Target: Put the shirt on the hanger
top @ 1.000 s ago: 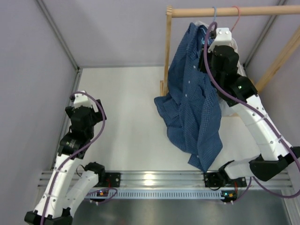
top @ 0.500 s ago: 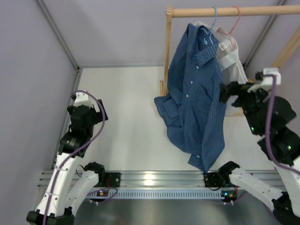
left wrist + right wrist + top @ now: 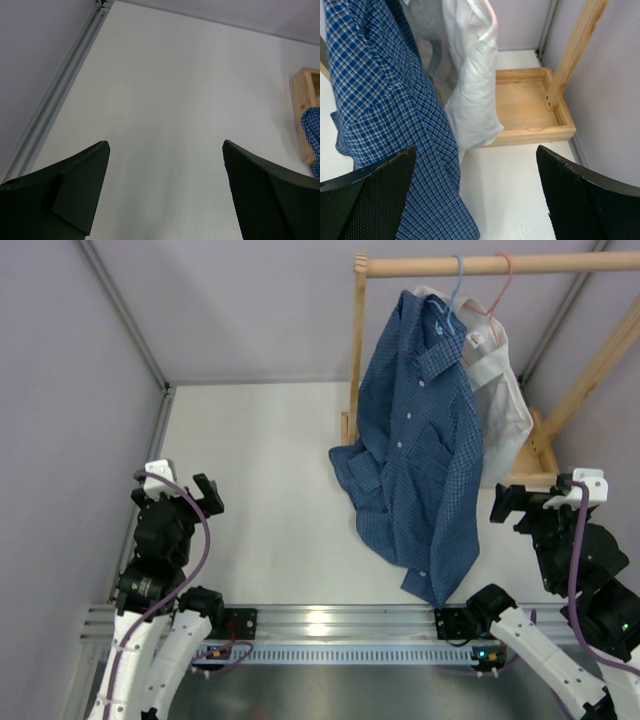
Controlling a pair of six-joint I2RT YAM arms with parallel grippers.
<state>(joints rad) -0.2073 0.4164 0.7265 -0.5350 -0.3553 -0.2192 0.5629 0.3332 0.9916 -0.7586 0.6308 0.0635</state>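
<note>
The blue checked shirt (image 3: 415, 440) hangs from the light blue hanger (image 3: 458, 275), whose hook sits over the wooden rail (image 3: 420, 266). Its hem and one sleeve trail down onto the table. In the right wrist view the shirt (image 3: 385, 100) fills the left side. My right gripper (image 3: 515, 505) (image 3: 476, 150) is open and empty, low at the right, apart from the shirt's edge. Far left, my left gripper (image 3: 178, 488) (image 3: 165, 145) hangs open over bare table, holding nothing. A corner of the shirt (image 3: 312, 135) shows at the right edge of the left wrist view.
A white collared shirt (image 3: 497, 390) (image 3: 470, 75) hangs on a pink hanger (image 3: 503, 275) just behind the blue one. The wooden rack's post (image 3: 358, 350), slanted brace (image 3: 590, 365) and tray-like base (image 3: 530, 115) stand at the back right. Grey walls enclose the table.
My right arm has let go at the shirt's collar, opened, and drawn back down to the near right. My left arm has pulled back a little toward its base.
</note>
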